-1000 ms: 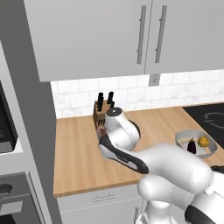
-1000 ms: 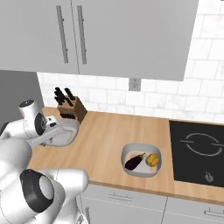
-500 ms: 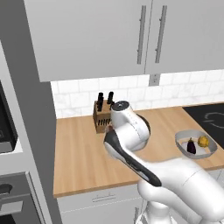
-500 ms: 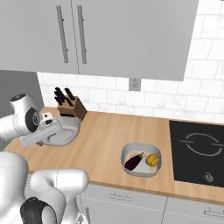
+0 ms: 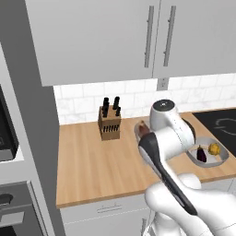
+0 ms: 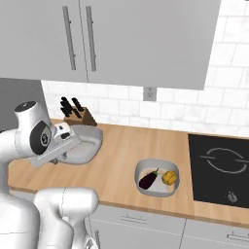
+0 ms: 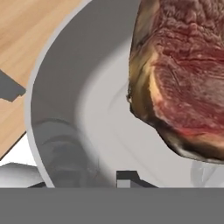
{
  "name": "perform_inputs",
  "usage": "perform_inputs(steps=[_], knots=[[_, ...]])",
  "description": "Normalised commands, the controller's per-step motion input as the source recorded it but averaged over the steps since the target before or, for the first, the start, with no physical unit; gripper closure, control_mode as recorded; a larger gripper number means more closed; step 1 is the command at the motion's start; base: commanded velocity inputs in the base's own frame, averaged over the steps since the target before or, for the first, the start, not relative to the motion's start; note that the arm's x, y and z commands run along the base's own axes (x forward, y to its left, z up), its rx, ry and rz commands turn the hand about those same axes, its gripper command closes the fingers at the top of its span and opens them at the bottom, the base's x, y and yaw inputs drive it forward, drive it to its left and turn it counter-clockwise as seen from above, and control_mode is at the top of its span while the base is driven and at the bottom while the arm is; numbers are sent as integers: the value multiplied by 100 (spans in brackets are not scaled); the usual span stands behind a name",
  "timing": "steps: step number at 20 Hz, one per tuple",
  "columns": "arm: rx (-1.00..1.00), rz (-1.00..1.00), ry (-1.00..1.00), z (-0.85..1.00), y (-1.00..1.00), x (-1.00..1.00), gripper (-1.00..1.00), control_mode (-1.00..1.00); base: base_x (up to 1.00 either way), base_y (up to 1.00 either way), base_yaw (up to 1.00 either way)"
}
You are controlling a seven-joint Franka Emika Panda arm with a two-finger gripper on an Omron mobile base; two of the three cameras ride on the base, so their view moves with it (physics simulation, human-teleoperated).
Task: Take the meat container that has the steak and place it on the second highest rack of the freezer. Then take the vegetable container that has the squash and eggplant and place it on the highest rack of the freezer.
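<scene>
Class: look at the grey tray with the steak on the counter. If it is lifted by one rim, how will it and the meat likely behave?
The tray looks stiff and shallow, so it probably will not bend. Held at one rim, it may tilt. The steak lies loose on a smooth floor and is smaller than the tray, so it could slide.

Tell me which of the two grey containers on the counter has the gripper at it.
The meat container near the knife block, holding the steak. The other, by the cooktop, holds the eggplant and squash.

Even, flat rendered light, no glare; soft shadows under the wall cabinets [image 5: 101, 41]. Base views slightly soft; steak [image 7: 183, 74] close-up blurry, coarse.
</scene>
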Motion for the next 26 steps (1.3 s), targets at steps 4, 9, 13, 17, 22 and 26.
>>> perform_inputs(steps=[4,9,13,17,22,26], knots=[[2,0,-18,24,-43,-63,100,-100,0,0,0],[0,0,-7,2,-1,-9,100,-100,0,0,0],[0,0,0,0,0,0,100,-100,0,0,0],[0,0,0,0,0,0,100,-100,0,0,0],[0,0,0,0,0,-1,100,100,-24,0,3],[0,0,0,0,0,0,100,100,-89,13,12]])
